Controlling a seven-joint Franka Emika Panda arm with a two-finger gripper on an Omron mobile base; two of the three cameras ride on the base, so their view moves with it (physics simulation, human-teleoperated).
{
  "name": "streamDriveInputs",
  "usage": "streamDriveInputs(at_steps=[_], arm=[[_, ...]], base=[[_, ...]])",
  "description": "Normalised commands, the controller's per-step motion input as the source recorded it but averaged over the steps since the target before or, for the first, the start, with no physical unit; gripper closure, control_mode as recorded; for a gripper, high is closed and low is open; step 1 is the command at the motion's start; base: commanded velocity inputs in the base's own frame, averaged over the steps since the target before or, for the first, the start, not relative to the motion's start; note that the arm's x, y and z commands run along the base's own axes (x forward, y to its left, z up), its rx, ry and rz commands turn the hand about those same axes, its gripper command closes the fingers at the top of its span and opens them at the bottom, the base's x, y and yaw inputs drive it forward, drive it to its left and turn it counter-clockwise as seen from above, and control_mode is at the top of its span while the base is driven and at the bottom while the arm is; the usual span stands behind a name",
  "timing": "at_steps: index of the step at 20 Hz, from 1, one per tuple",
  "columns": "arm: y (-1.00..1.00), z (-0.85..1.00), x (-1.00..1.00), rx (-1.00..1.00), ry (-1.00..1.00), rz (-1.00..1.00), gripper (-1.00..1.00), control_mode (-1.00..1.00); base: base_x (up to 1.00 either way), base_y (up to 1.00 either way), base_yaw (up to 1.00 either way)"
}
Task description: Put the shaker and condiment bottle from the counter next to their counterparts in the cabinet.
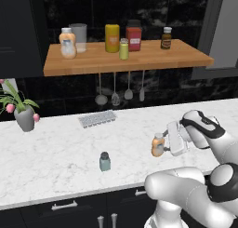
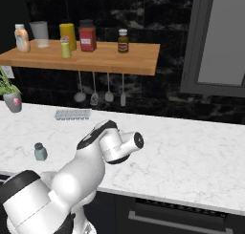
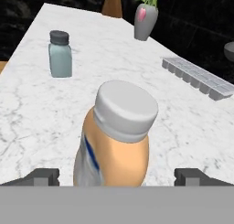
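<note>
**Two items to shelve, bottle grasp in hand**

Condiment bottle (image 3: 116,136) stands on the counter (image 1: 60,148), right part, between the tool's (image 1: 163,139) fingers (image 3: 43,176). Tool is open: tips sit wide at either side of the bottle, not touching it. Shaker (image 1: 105,161) stands at 9 o'clock of the bottle, well apart, near the counter's front edge.

Step, as I judge it: pre-grasp on the bottle. Next: close on the body, lift clear, carry up to the cabinet (image 1: 139,62) plank and set it beside the orange counterpart (image 1: 68,43) at the left end.
</note>
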Motion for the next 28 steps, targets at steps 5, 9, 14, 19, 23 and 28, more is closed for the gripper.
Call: streamDriveInputs(at_steps=[5, 9, 14, 19, 23, 28], arm=[[0.10, -0.07, 0.02, 0.00, 0.00, 0.01, -1.00, -1.00], [0.11, -0.09, 0.03, 0.00, 0.00, 0.01, -1.00, -1.00], [0.11, -0.11, 0.05, 0.00, 0.00, 0.01, -1.00, -1.00], [0.09, -0.18, 0.07, 0.00, 0.00, 0.01, 1.00, -1.00], [0.00, -0.08, 0.03, 0.00, 0.00, 0.02, 1.00, -1.00], [0.00, 0.00, 0.07, 0.00, 0.00, 0.01, 1.00, -1.00]], base=[[0.00, 0.00, 0.00], [0.00, 0.00, 0.00], [0.00, 0.00, 0.00], [0.00, 0.00, 0.00], [0.00, 0.00, 0.00], [0.00, 0.00, 0.00]])
